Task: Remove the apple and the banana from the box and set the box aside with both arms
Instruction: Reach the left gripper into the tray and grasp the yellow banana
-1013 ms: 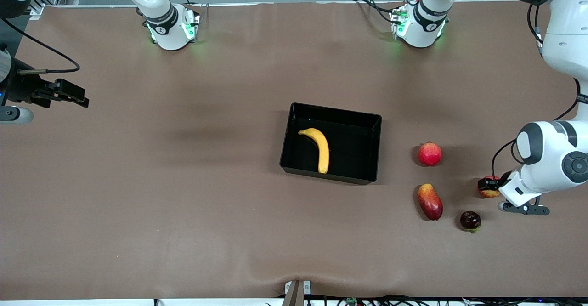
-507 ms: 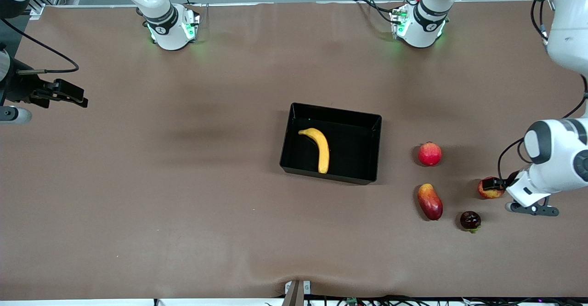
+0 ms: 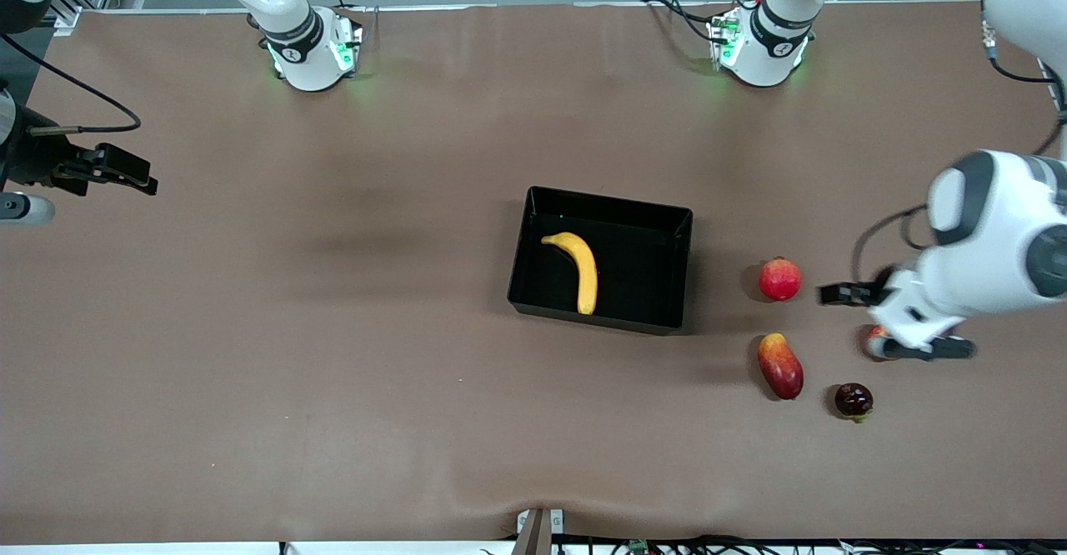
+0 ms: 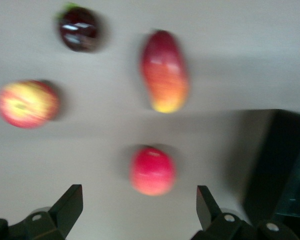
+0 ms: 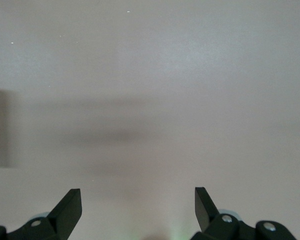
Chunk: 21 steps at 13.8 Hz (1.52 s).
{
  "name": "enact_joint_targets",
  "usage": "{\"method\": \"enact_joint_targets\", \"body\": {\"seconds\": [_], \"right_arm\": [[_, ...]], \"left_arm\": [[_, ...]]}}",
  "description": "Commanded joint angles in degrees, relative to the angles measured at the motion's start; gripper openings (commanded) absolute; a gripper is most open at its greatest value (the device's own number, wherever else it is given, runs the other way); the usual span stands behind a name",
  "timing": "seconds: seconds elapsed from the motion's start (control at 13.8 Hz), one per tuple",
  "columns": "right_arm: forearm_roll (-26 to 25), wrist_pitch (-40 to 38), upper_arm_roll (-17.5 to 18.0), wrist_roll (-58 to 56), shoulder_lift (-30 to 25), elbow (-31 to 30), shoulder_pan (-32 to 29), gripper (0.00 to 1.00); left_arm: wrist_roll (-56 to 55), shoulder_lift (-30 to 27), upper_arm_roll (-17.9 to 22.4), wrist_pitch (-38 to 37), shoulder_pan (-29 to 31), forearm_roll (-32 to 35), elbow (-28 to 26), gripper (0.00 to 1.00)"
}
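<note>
Banana (image 3: 577,270) lies alone in the black box (image 3: 642,314) at mid-desk in the front view; the apple (image 3: 872,337) is already out, resting on the desk toward the left arm's end, mostly hidden under the left gripper (image 3: 892,322), whose fingers are open and hold nothing. Near it sit a red round fruit (image 3: 780,279), a mango-like fruit (image 3: 780,365) and a dark fruit (image 3: 854,400). Right gripper (image 3: 125,173) waits over the desk at the right arm's end, fingers open. Left wrist view: open fingers (image 4: 70,205) with nothing between them; apple (image 4: 26,103) free on the desk (image 4: 230,45), the three other fruits around it, box wall (image 4: 275,165) at the picture's edge. Right wrist view: open fingers (image 5: 70,202) over bare desk (image 5: 150,75). Judgement: apple step done, banana step next. It calls for one gripper to reach into the box, straddle the banana across its narrow width and lift it clear of the low walls; both arms then shift the box.
</note>
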Motion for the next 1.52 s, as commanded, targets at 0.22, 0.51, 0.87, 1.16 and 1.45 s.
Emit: {"method": "enact_joint_targets", "body": {"seconds": [0.22,0.51,0.87,1.16,1.45], "right_arm": [[-0.6,-0.7,0.2,0.3,0.4,1.0,-0.3,1.0],[0.6,0.2,0.3,0.4,0.4,1.1,-0.1,1.0],[3.2,9.1,0.6,0.5,6.2,1.1,3.7,1.0],[2.3,15.6,0.4,2.9,13.0,1.3,11.5,1.0],[2.3,17.9,0.5,10.8,14.7,1.8,13.1,1.0]], "left_arm": [[-23.8,4.1,-3.6,5.3,-16.0,6.2,-3.5,1.0],[-27.1,7.9,-3.6,13.2,-23.9,10.7,-5.0,1.0],[-35.3,15.7,-2.5,21.4,-30.8,19.7,-5.0,1.0],[-44.7,21.6,-2.3,25.6,-31.7,28.4,-4.9,1.0],[-45.7,22.3,-2.3,25.9,-32.4,28.7,-4.9,0.52]]}}
